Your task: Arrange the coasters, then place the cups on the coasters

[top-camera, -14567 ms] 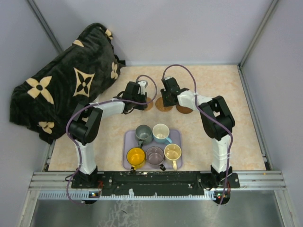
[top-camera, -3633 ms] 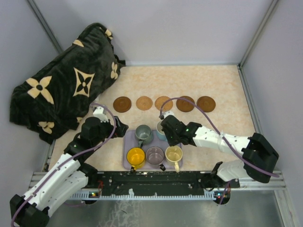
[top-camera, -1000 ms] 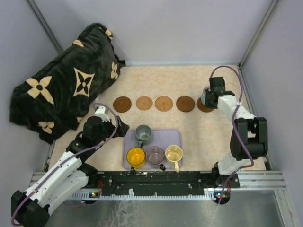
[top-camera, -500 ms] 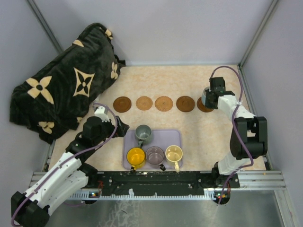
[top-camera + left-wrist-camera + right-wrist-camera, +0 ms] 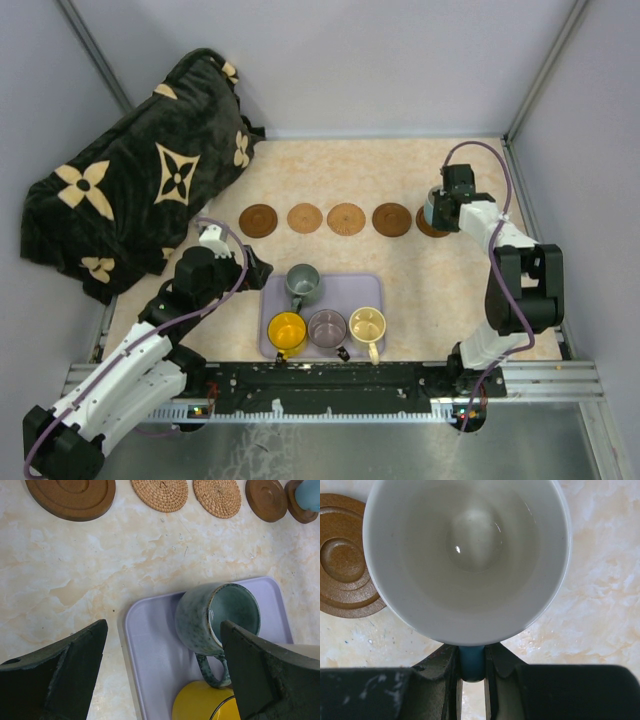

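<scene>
Several brown coasters lie in a row across the table, from a dark one [image 5: 258, 220] [image 5: 70, 495] past a woven tan one [image 5: 305, 217] [image 5: 160, 492] to the rightmost [image 5: 432, 226] [image 5: 298, 511]. My right gripper [image 5: 447, 205] [image 5: 471, 662] is shut on the handle of the light blue cup [image 5: 436, 208] [image 5: 467, 555], which is over that rightmost coaster. Whether it rests on it I cannot tell. The grey-green cup [image 5: 302, 284] [image 5: 217, 617], yellow cup [image 5: 287, 332] [image 5: 205, 702], purple-grey cup [image 5: 327, 328] and cream cup [image 5: 367, 325] stand on the lavender tray [image 5: 372, 290] [image 5: 150, 650]. My left gripper [image 5: 255, 270] [image 5: 162, 630] hangs open above the tray's left edge, holding nothing.
A dark blanket with tan flower shapes [image 5: 130, 180] is heaped at the back left. Grey walls close in the table on three sides. In the right wrist view a dark coaster [image 5: 342, 575] lies just left of the held cup.
</scene>
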You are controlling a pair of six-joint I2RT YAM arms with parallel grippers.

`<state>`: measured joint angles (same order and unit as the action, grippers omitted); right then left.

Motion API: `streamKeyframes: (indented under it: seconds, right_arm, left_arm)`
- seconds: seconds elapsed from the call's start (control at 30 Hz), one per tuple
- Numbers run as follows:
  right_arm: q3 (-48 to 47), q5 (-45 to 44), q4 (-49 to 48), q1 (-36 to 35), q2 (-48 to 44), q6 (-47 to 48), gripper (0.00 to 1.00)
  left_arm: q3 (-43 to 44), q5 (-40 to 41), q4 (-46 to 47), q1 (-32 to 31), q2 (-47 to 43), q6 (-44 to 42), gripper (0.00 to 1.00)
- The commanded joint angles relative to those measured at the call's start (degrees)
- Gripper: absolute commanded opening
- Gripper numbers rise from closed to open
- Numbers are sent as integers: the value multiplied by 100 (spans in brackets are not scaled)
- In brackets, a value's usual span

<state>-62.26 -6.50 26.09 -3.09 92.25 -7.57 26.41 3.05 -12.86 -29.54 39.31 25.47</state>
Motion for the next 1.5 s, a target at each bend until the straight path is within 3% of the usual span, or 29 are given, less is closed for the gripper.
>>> streamKeyframes:
  seconds: [0.0, 0.13, 0.37, 0.47, 1.47]
  right_arm:
    - [-128, -29, -380, 53, -6, -7, 10]
    - [-153, -102, -318, 54, -5, -18, 16]
    - [-142, -221, -266, 54, -31, -42, 39]
    - [-137, -206, -262, 55, -41, -51, 43]
    - [143, -481, -191, 57, -330, -172, 41]
  left_arm:
    - [-63, 84, 43, -43, -55, -46, 100]
    - [-60, 99, 40, -43, -56, -59, 100]
    - [-64, 99, 42, -44, -50, -42, 100]
    - [-70, 101, 39, -43, -55, -40, 100]
    - [-74, 205, -139, -44, -251, -25, 100]
